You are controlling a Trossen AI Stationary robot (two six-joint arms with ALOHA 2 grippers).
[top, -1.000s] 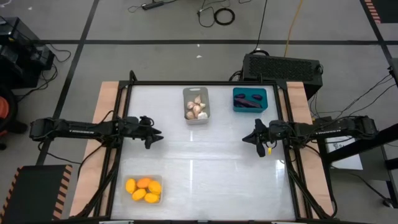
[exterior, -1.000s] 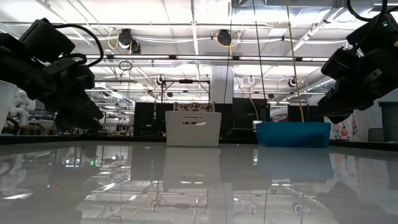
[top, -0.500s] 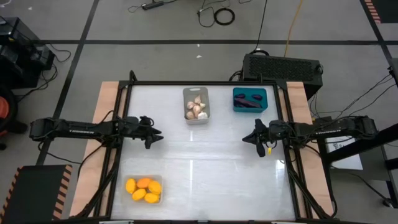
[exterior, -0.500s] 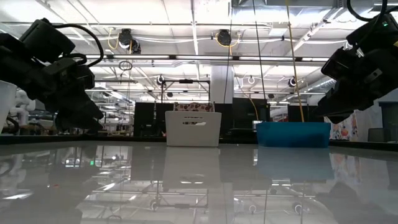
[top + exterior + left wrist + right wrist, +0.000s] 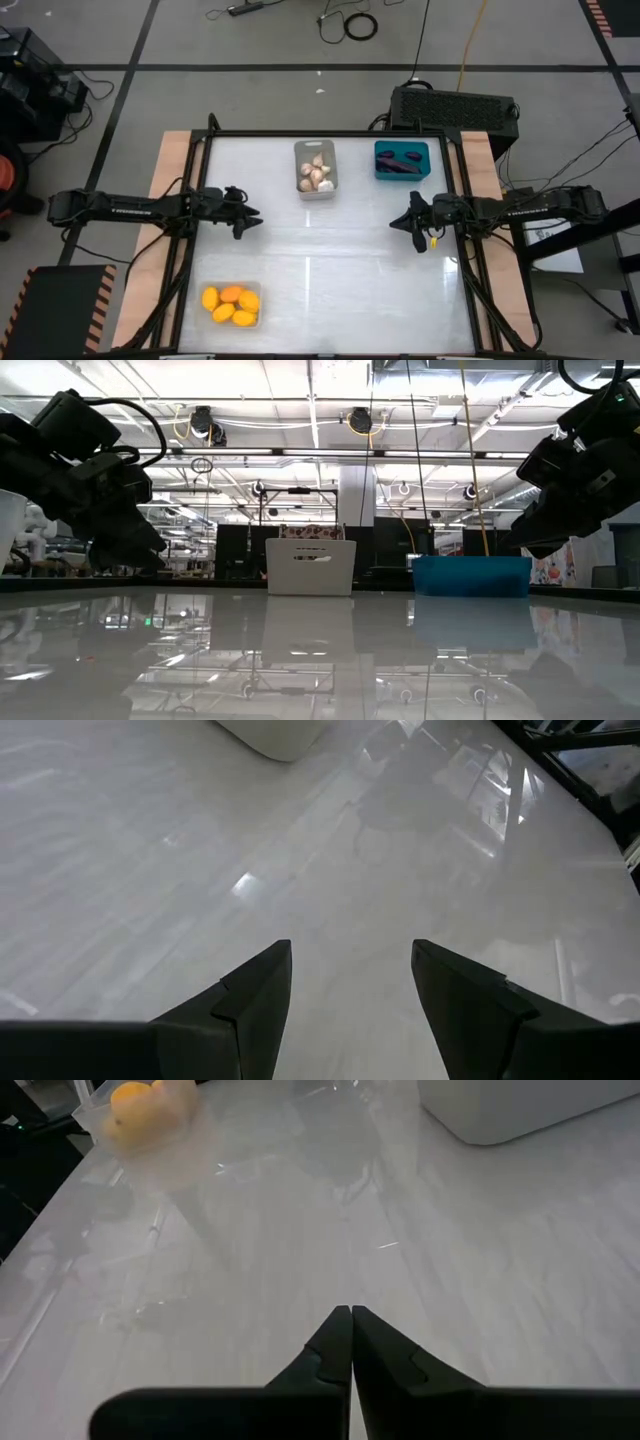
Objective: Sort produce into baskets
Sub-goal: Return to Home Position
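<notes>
Three baskets hold the produce. A pale grey basket (image 5: 316, 170) at the far middle holds whitish bulbs (image 5: 316, 176). A teal basket (image 5: 402, 160) at the far right holds dark purple pieces (image 5: 400, 158). A clear basket (image 5: 232, 304) at the near left holds yellow and orange fruits (image 5: 230, 303). My left gripper (image 5: 252, 216) hovers at the table's left side, open, with nothing between its fingers (image 5: 352, 970). My right gripper (image 5: 398, 222) hovers at the right side, shut and empty (image 5: 351, 1320).
A black perforated box (image 5: 455, 108) stands beyond the table's far right corner. The white glossy tabletop (image 5: 330, 260) is framed by a black rail (image 5: 330, 134) with wooden strips on both sides. Bare tabletop lies between the two grippers.
</notes>
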